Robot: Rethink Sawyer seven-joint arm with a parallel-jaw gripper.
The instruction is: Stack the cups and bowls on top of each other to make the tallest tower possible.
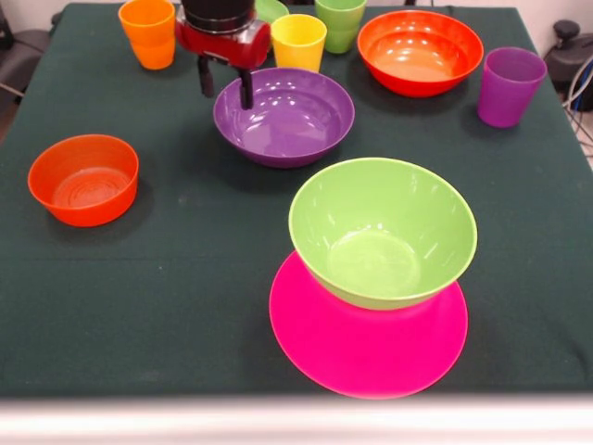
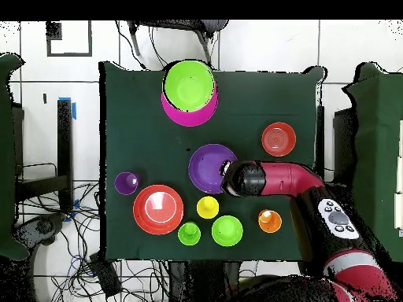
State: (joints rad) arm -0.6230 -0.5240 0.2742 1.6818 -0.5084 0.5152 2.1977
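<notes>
While its fingers stood parted, the gripper [image 1: 225, 85] hovered at the purple bowl's [image 1: 284, 117] far-left rim; nearer the camera, the light green bowl [image 1: 383, 230] sat upright on the upturned pink bowl [image 1: 368, 345]. No writing was legible.

Tower: I see the light green bowl [image 1: 382, 232] upright on the upturned pink bowl [image 1: 368, 345].
Loose bowls: purple bowl [image 1: 283, 116] mid-table; two orange-red bowls [image 1: 83, 179], far apart; all upright.
Cups: orange cup [image 1: 148, 31], yellow cup [image 1: 297, 42], green cup [image 1: 340, 22], purple cup [image 1: 509, 85], upright on my near side.
</notes>
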